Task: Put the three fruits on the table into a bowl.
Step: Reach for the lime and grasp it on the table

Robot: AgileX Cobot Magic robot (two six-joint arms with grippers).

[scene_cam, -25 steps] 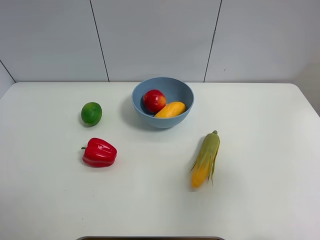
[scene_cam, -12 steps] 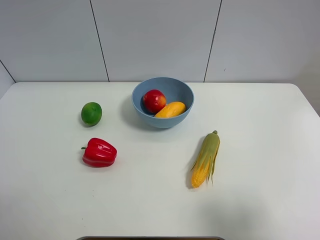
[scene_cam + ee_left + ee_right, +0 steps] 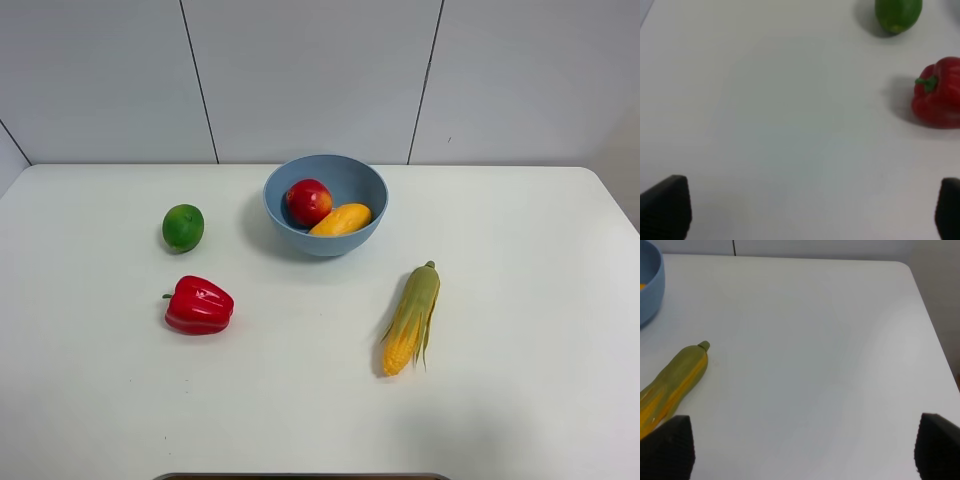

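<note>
Left claw [image 3: 807, 210]: two dark fingertips spread wide apart, holding nothing, bare white table [image 3: 765, 125] showing between them. Lime [image 3: 898, 14]: small, round, green, resting on the table well ahead of the left claw and off to the side of its line, well apart from both fingertips. Red bell pepper [image 3: 939, 92]: glossy, green stem, lying on its side on the table between the lime and the claw's side of the scene, apart from the lime and from the fingertips. Right claw [image 3: 802, 447]: dark fingertips likewise set wide apart, gripping nothing, open table between them. Corn cob [image 3: 670, 385]: yellow kernels in green husk, lying flat on the table near one fingertip of the right claw; whether it touches that fingertip cannot be told. Bowl [image 3: 649, 287]: light blue, round and deep, beyond the corn's husk tip and well apart from the right claw. In the high view the bowl stands upright at the far middle of the table, with the lime to its left, near but not touching. Apple [image 3: 309, 201]: red with a yellowish blush, inside the bowl on its left side. Mango [image 3: 341, 219]: oblong, yellow-orange, inside the bowl, lying against the apple.
</note>
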